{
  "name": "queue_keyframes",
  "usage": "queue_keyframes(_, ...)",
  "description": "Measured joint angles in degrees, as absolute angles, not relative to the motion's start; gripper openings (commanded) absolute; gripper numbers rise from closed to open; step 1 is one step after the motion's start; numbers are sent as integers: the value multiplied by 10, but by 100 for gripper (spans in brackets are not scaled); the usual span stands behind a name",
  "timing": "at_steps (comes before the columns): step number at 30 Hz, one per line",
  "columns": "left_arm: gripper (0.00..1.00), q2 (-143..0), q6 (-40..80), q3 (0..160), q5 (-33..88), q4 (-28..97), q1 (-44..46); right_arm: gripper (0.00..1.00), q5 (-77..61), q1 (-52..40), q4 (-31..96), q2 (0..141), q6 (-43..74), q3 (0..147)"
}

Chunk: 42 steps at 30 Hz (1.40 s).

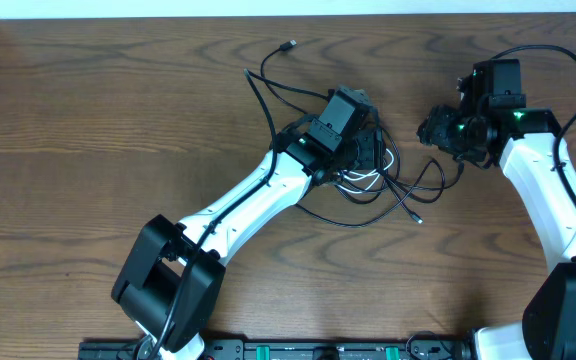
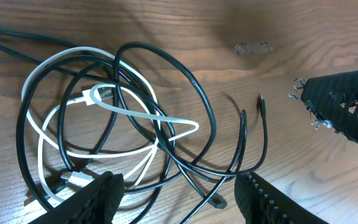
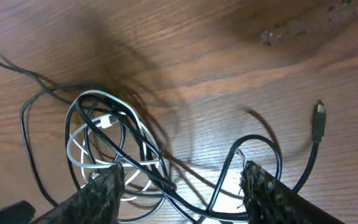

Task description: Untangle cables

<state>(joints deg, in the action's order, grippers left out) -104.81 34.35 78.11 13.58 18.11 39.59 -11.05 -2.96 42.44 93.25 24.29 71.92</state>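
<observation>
Open room: We've got bare counter (image 1: 118,100) stretching wide on the left of the tangle, and its far edge runs along the top of the overhead view.
Stray end: One black plug end (image 1: 290,45) lies out near that far edge, well apart from the knot.
Tangle: The cables (image 1: 373,178) sit knotted at mid-counter, between the two arms.
Makeup: We see the white cable (image 2: 135,115) looped through the black cables (image 2: 194,93).
Left arm: The left arm (image 1: 258,195) reaches diagonally from the near-left corner, wrist right over the knot.
Left fingers: The left fingers (image 2: 98,199) are spread wide over the coils, gripping nothing.
Right arm: The right arm (image 1: 548,190) comes up the right side, wrist bent toward the tangle's right edge.
Right fingers: The right fingers (image 3: 272,193) are apart too, with nothing clamped and a black loop (image 3: 257,146) between them.
Loose plug: Another plug (image 3: 319,118) lies on bare wood.
</observation>
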Motion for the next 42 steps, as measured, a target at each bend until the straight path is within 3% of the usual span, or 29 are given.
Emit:
queue_keyframes(23,63,-1104,341,781,131,100,413,59,-109,-30,427,933,243,719)
queue_keyframes(42,63,-1137,361,781,43,33,413,59,-109,-30,429,933,238,719)
